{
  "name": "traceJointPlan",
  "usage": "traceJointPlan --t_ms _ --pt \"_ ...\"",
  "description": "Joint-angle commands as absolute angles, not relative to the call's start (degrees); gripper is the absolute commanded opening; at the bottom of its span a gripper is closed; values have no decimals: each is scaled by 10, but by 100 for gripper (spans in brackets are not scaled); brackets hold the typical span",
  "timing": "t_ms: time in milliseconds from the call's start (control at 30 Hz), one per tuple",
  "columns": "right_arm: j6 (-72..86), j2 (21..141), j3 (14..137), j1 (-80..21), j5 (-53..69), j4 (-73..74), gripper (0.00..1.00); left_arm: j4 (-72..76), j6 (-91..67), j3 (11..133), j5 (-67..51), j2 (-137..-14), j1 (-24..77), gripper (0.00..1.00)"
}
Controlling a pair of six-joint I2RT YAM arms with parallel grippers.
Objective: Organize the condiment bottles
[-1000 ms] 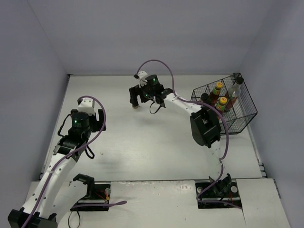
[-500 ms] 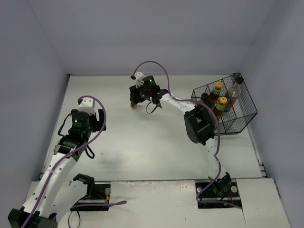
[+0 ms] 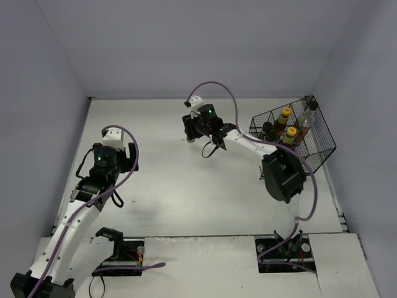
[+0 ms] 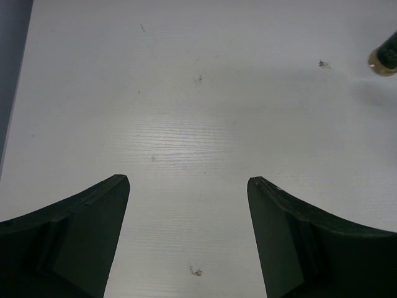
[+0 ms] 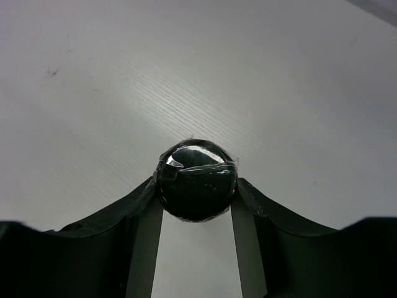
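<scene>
My right gripper (image 3: 193,133) is shut on a short dark spice jar (image 5: 196,180) at the back middle of the table. In the right wrist view the jar's shiny black lid fills the gap between both fingers. The other condiment bottles stand in the black wire basket (image 3: 317,151) at the right: two sauce bottles with yellow caps (image 3: 284,115) (image 3: 289,135), a tall clear glass bottle (image 3: 304,121) and a dark jar (image 3: 267,129). My left gripper (image 4: 188,180) hangs open over bare table on the left, with nothing between its fingers.
The white table (image 3: 186,192) has walls at the back and on both sides. The basket sits tilted against the right wall. A small dark thing with a tan end (image 4: 384,57) shows at the top right edge of the left wrist view.
My right gripper was open around the spice jar, closed on it, then moved to the right with the jar in its grip. The left arm has not moved.
</scene>
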State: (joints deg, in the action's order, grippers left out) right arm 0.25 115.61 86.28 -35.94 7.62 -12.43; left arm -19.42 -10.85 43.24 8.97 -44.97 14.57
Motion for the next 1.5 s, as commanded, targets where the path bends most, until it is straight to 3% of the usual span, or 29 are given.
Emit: traceJointPlan --t_ms 0,300,633,1000,1300,1467 --pt "21 1015 825 -349 -17 -162 0 -162 -107 440 87 -447 149 77" --pt "72 794 649 -306 -76 -96 0 -162 -107 442 85 -446 149 77" --pt "105 614 544 -209 -142 -6 0 -163 -111 442 76 -452 149 77" --pt "177 592 493 -143 -187 36 0 -163 -112 442 76 -456 150 77" --pt "202 612 432 -133 -187 -23 0 -162 -111 442 79 -454 150 77" --pt "207 629 412 -134 -189 -40 5 -163 -110 442 80 -454 150 77"
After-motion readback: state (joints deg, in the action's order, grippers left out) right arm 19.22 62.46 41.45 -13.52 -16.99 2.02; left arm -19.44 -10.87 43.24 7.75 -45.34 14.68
